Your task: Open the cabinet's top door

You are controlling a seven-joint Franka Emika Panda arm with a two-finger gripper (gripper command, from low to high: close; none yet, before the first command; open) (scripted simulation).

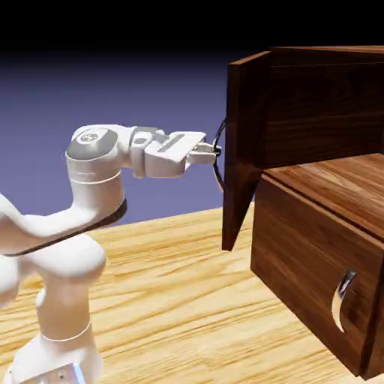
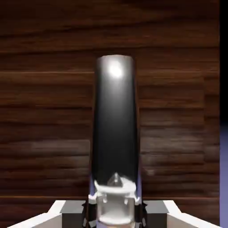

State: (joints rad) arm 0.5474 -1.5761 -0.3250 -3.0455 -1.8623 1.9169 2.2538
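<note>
Both jaws of my gripper were clamped on the top door's handle; the top door stood partly swung out from the cabinet, so I judged a steady arc best.

Dark reddish-brown wood grain, faintly satin, on cabinet and top door. Same grained wood across door panel in hand view, horizontal streaks, low sheen. Polished dark metal on door handle, glossy, smooth, one bright highlight near top. Bright silver metal on lower handle, mirror-like. Pale yellow wood on worktop, bold grain, slightly lustrous. Smooth white plastic shell on arm, soft gloss. Pale grey pincer, smooth finish.
</note>
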